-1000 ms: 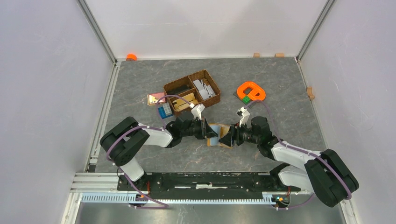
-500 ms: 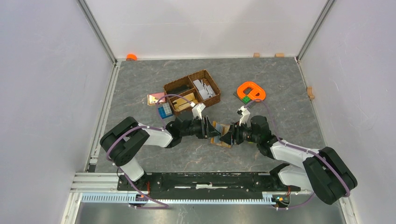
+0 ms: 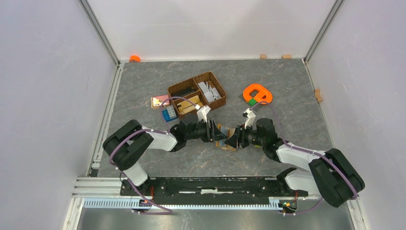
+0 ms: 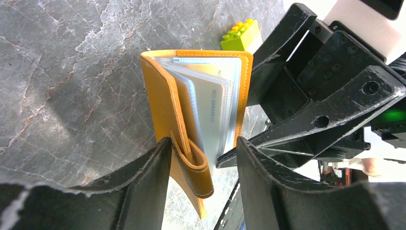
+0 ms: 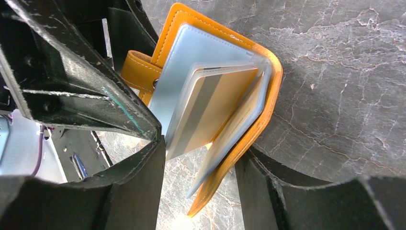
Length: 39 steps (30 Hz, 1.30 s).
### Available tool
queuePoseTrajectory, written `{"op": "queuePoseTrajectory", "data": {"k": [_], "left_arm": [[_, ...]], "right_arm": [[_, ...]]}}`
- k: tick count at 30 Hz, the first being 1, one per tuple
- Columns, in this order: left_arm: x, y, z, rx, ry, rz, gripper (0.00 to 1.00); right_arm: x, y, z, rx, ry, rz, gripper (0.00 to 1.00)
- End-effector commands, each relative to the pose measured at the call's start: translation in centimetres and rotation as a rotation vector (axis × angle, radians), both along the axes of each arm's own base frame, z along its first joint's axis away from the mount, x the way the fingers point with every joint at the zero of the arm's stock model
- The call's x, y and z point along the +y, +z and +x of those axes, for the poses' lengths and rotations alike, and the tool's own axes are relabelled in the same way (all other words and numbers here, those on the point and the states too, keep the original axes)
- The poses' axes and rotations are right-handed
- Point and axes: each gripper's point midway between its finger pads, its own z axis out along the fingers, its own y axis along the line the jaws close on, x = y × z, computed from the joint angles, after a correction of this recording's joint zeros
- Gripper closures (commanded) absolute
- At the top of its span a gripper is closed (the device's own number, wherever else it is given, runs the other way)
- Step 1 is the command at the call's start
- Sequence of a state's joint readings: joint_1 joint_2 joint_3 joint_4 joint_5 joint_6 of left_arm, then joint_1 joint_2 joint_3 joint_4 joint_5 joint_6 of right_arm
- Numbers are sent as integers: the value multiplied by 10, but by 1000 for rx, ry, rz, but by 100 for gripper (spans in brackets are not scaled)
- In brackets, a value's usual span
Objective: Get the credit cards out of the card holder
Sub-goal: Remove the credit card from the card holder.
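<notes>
The mustard-orange card holder (image 3: 224, 136) stands partly open on its edge in the middle of the table, between my two grippers. In the left wrist view its orange cover (image 4: 165, 96) and closure tab lie against one finger of my left gripper (image 4: 203, 158), with a gap to the other finger, so the gripper is open. A white card (image 4: 213, 110) sits in clear sleeves. In the right wrist view the cover (image 5: 268, 96) touches one finger of my open right gripper (image 5: 198, 163). A tan card with a grey stripe (image 5: 215, 110) fans out between the fingers.
A brown wicker basket (image 3: 197, 93) with items stands behind the grippers. A blue brick (image 3: 168, 114) and a pink-tan piece (image 3: 158, 101) lie to its left. An orange plastic ring (image 3: 257, 93) lies at the back right. A green brick (image 4: 241, 36) shows beyond the holder.
My right gripper has moved a little left, toward the left gripper. The card holder has closed up from lying more spread out to standing narrower between them.
</notes>
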<state>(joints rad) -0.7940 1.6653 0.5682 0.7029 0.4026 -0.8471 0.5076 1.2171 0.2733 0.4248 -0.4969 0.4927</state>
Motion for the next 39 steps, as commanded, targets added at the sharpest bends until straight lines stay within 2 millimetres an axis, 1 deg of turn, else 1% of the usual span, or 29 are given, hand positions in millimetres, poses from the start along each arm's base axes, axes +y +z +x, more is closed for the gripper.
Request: {"op": "queuePoseTrajectory", "data": {"k": [1,6,10,13,16,21,28,31,33,35,39], "left_arm": [[-7,2,1,1,-20,13,44],[-3,-9,4,18,0,74,57],[-3,-10,5,17,4,84,64],[-1,-11,6,16,6,97,68],[-1,-12,7,14,9,104,69],[1,-16,8,16,16,123,75],[3,-19,10,15,25,145,79],[3,-21,11,23,27,149,79],[4,-22,12,35,32,144,80],[5,-23,13,48,35,134,80],[8,-22,14,57,42,118,80]], "right_arm": [[3,10,9,-38,0,10,42],[3,11,9,-43,-2,12,40],[2,11,9,-40,-9,7,38],[2,11,10,-43,-11,5,36],[0,10,10,-42,-16,-2,34],[-1,8,11,-38,-21,-10,33],[-10,5,18,-41,-72,-59,41],[-18,7,23,-58,-114,-74,47],[-23,10,26,-71,-141,-74,55],[-29,10,28,-80,-168,-80,60],[-37,7,31,-73,-203,-94,64]]}}
